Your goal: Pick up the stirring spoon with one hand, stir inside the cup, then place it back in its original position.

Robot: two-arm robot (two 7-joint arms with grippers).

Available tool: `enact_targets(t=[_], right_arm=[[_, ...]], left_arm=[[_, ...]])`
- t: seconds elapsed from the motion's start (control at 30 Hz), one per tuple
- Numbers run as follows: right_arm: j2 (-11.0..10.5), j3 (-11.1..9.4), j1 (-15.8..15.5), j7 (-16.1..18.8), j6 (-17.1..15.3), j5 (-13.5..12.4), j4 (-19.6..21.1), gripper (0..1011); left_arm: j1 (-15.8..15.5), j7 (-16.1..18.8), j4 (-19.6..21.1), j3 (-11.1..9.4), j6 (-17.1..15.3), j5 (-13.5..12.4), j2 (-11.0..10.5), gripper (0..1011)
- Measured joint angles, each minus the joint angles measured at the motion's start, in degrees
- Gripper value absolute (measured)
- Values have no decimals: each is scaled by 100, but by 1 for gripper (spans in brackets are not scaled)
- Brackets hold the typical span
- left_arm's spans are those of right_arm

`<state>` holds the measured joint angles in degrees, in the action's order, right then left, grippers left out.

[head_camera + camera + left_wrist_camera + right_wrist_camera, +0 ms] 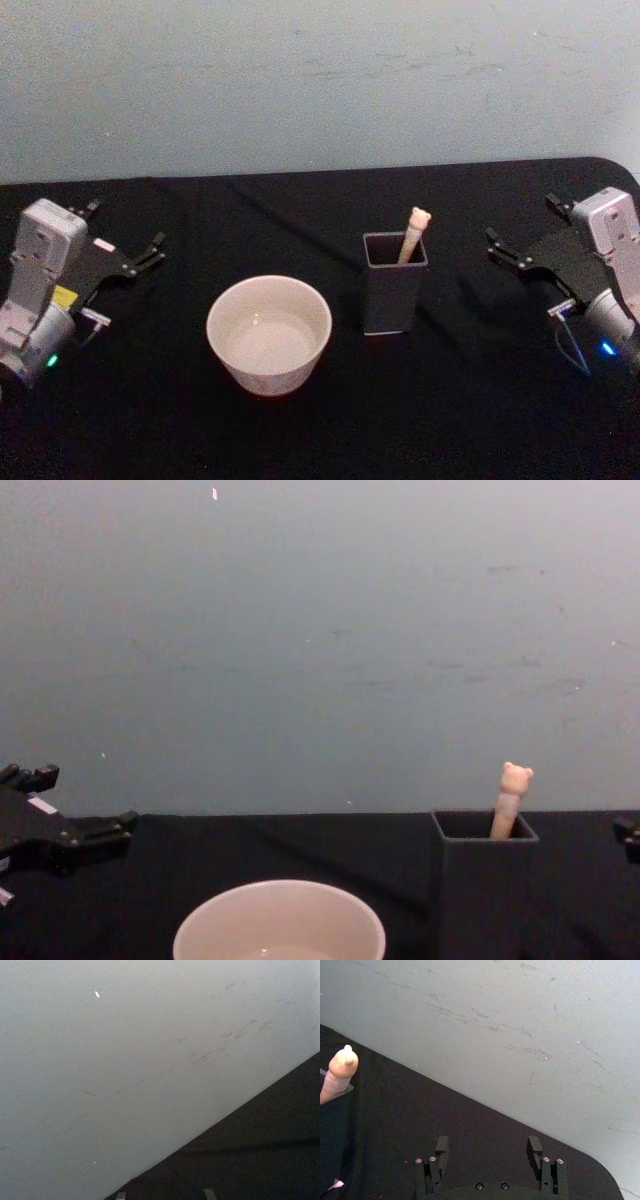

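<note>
The wide cream-white round cup stands just left of the dark grey square box-shaped holder. The left gripper and right gripper flank the holder, well apart, both gaping and empty. The small beige bear-topped stirring spoon leans inside the holder. A slanted pull might topple the holder.

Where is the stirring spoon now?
The stirring spoon stands in the dark grey holder, right of the cup in the head view, nearer the right gripper than the left gripper.

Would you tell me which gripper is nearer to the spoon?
Right. The right gripper sits just right of the spoon; the left gripper is far left, beyond the cup.
</note>
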<state>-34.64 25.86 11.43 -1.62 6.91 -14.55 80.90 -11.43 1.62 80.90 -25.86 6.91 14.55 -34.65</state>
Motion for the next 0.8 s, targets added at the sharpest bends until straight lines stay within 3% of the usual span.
enact_targets(t=[0.8], right_arm=[[0, 0, 0, 0, -1, 0, 0, 1002]], left_arm=[[0, 0, 0, 0, 0, 0, 0, 1001]])
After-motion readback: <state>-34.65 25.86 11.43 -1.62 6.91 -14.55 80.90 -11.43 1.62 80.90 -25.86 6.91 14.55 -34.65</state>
